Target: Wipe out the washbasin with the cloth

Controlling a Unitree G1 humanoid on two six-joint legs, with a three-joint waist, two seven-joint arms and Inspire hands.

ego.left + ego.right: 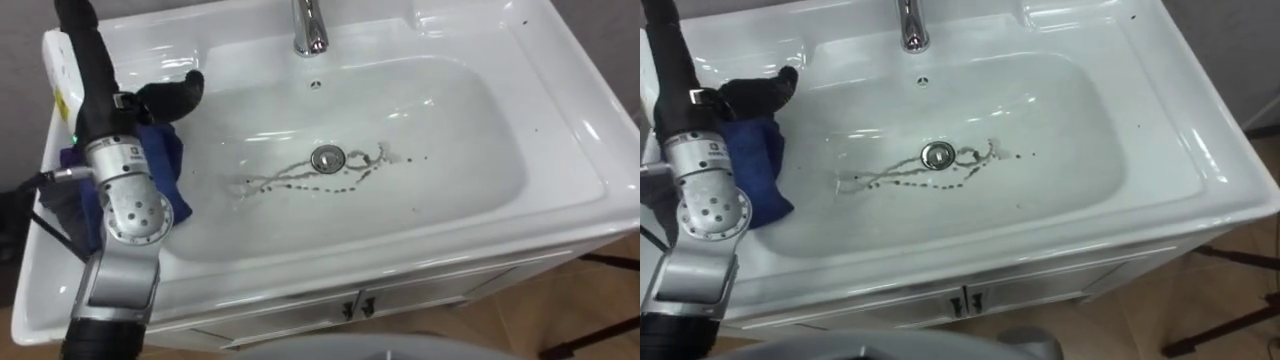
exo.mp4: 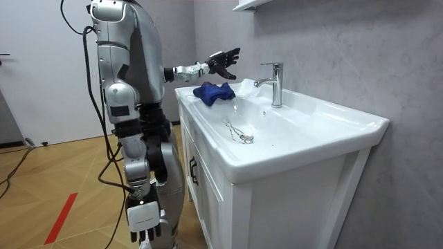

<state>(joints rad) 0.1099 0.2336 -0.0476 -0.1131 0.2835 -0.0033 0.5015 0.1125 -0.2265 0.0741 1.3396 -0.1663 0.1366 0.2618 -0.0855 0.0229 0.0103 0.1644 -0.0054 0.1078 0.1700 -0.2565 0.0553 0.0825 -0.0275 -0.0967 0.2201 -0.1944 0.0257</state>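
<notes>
At the white cabinet (image 2: 277, 207), robot stands square to the big white ceramic basin (image 1: 590, 130), chrome tap (image 1: 310, 25) upright at the back rim, centre. Now the crumpled blue cloth (image 1: 165, 160): it's heaped on the rim at the robot's left and spills down the bowl's left slope. The black left hand (image 1: 168, 95) hovers right above it, fingers spread and loose w/ nothing in them. Room view shows a clear gap between hand and cloth, so no contact. Right hand (image 2: 142, 216) hangs low beside the leg, can't tell its state. Inside the bowl: round metal drain (image 1: 327, 158) at mid-floor, and thin dark grime streaks (image 1: 290, 180) running through it, long axis left-to-right across the bottom. A few specks sit past the drain on the right. Otherwise bowl's bare. Key relation, in my read: cloth is straight below the left hand, grime lies to the cloth's right and downhill. So it's a drop-and-grab, then a sweep rightward along the streaks, and the left arm's far nearer for it. Wiping not yet begun, I'd say.
</notes>
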